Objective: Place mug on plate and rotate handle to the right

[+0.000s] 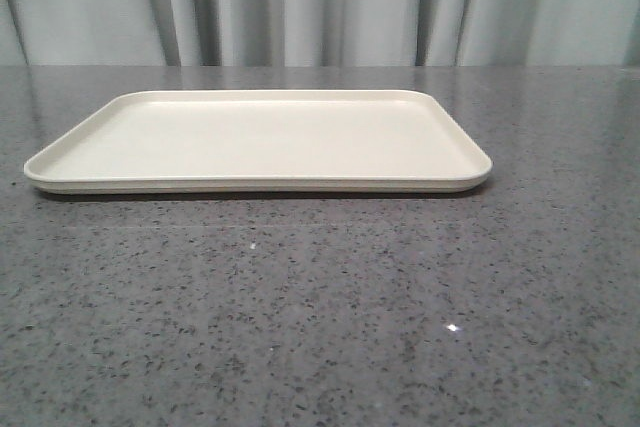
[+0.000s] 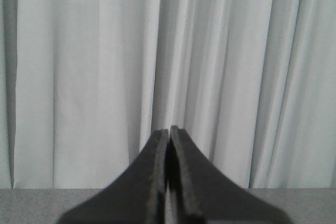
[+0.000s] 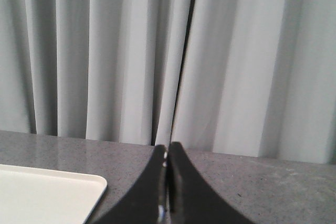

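Observation:
The cream rectangular plate [image 1: 258,139] lies flat on the grey speckled table, in the middle of the front view, with nothing on it. One corner of the plate also shows in the right wrist view [image 3: 47,195]. The mug and its handle are out of view in every frame. Neither gripper shows in the front view. My left gripper [image 2: 169,129] is shut and empty, facing the grey curtain. My right gripper [image 3: 168,146] is shut and empty, held above the table just to the side of the plate's corner.
A grey pleated curtain [image 1: 320,7] hangs behind the table's far edge. The grey speckled tabletop [image 1: 320,327] stretches in front of the plate and to both sides of it.

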### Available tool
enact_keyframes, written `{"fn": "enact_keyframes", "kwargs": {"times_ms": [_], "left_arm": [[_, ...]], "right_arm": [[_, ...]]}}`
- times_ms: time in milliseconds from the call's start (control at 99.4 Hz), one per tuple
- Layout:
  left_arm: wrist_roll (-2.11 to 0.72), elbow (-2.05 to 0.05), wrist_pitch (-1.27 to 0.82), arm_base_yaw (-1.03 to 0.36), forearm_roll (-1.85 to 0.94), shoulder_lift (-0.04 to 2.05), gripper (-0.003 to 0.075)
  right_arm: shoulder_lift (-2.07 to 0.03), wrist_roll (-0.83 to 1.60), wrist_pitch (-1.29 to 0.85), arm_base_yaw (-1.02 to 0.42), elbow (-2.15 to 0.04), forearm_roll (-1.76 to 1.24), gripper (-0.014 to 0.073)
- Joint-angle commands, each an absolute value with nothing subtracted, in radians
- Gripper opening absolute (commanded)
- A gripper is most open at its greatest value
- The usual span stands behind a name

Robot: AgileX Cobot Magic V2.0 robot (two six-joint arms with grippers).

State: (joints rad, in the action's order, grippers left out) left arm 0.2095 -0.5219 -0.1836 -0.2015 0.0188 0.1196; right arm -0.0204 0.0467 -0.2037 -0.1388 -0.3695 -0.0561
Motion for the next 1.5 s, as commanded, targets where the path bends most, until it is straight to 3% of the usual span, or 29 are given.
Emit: {"fn": "enact_keyframes", "kwargs": {"times_ms": [0, 221, 533, 634, 966, 1298, 1489], "left_arm": [[0.219, -0.617, -0.146, -0.201, 0.017, 0.199, -0.0020], [0.217, -0.793, -0.286, -0.201, 0.051, 0.344, -0.0020], [0.207, -1.021, -0.491, -0.201, 0.087, 0.533, -0.0020], [0.207, -1.086, -0.533, -0.201, 0.091, 0.579, -0.0019], [0.179, -1.230, -0.665, -0.201, 0.073, 0.668, -0.0006], [0.179, -1.253, -0.741, -0.201, 0.023, 0.701, 0.0255], [0.179, -1.278, -0.786, -0.201, 0.015, 0.708, 0.0360]], "right_arm": [[-0.106, 0.047, -0.166, -0.134, -0.463, -0.043, -0.0108], [-0.293, 0.064, -0.233, -0.134, -0.649, -0.043, -0.0085], [-0.458, 0.064, -0.243, -0.134, -0.881, -0.043, 0.0260], [-0.476, 0.064, -0.243, -0.134, -0.918, -0.043, 0.0337], [-0.475, 0.065, -0.196, -0.134, -0.922, -0.025, 0.0353], [-0.475, 0.065, -0.168, -0.134, -0.921, -0.025, 0.0353], [-0.475, 0.065, -0.171, -0.134, -0.921, -0.025, 0.0353]]}}
